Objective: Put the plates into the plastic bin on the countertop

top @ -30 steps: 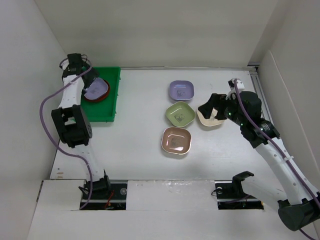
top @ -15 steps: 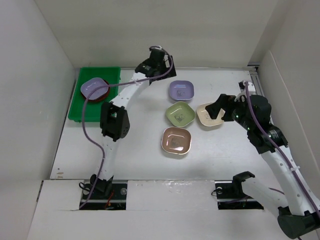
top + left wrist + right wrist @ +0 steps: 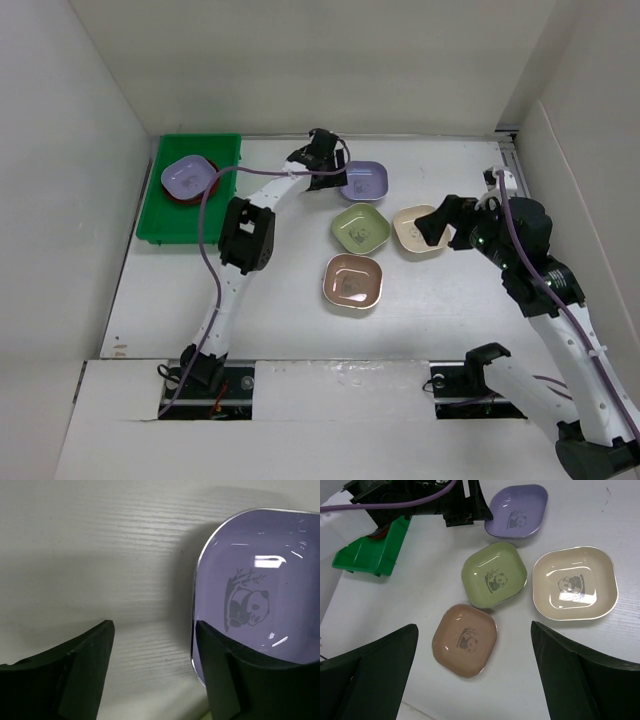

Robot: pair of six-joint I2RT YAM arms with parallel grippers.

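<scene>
On the white countertop (image 3: 270, 290) lie several rounded-square plates: lavender (image 3: 367, 181), green (image 3: 361, 228), cream (image 3: 415, 231) and pinkish-tan (image 3: 352, 282). The green plastic bin (image 3: 158, 217) at the far left holds another lavender plate (image 3: 188, 175) stacked on a red-brown one (image 3: 186, 197). My left gripper (image 3: 338, 176) is down at the table lavender plate's left rim. In the left wrist view its jaws (image 3: 155, 630) straddle that rim (image 3: 193, 630), one finger (image 3: 225, 675) over the dish, the other (image 3: 85, 670) outside, still apart. My right gripper (image 3: 437, 225) hovers open above the cream plate.
White walls border the countertop on the left, back and right. In the right wrist view the left arm and its purple cable (image 3: 410, 500) come in from the left, the gripper just reaching the lavender plate's left edge, with the bin's corner (image 3: 367, 555) at the left.
The left arm has swung from the bin over to the lavender plate on the table, and its jaws have narrowed. The right gripper has drawn back a little to the right.
</scene>
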